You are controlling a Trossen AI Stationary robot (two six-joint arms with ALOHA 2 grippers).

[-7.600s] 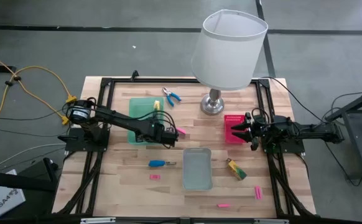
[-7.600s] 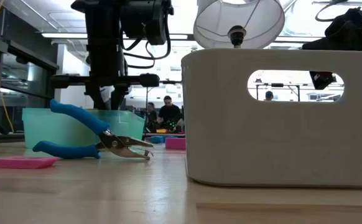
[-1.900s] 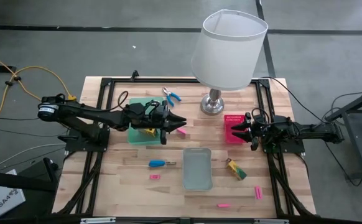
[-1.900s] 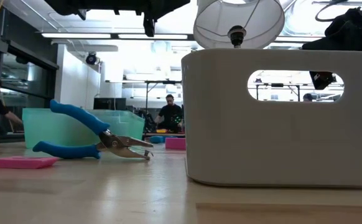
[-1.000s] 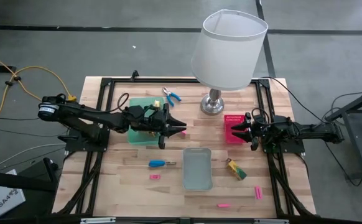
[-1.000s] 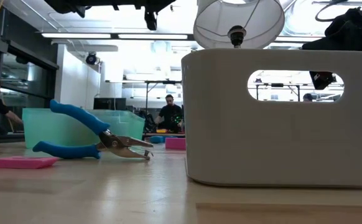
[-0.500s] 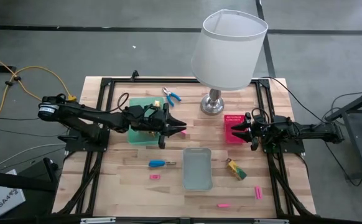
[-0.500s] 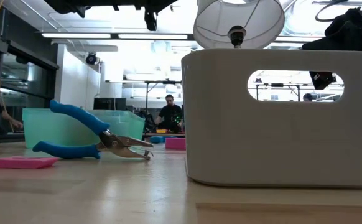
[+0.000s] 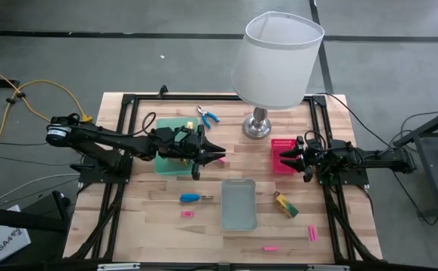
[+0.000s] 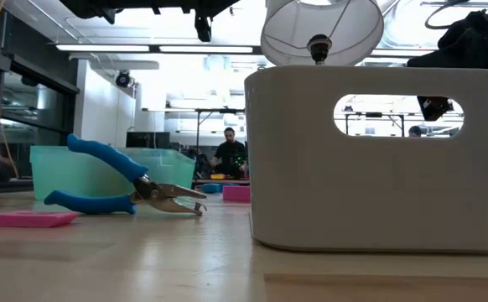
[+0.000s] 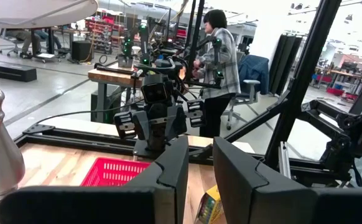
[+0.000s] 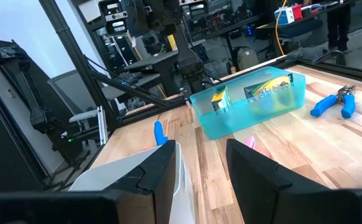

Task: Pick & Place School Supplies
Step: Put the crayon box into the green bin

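My left gripper [image 9: 217, 154], fingers slightly parted and empty, hovers above the pink bar [image 9: 220, 159] beside the green tray's [image 9: 163, 162] right edge, nearer than my right arm.

Robotics lab, workbenches [image 11: 116, 74], equipment racks [image 12: 162, 28]

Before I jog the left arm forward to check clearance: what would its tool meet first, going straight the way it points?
Raised above the table, the left tool points across at the right tool beyond the pink tray. Nothing shows between them, so probably that tool, though depth and height are unclear.
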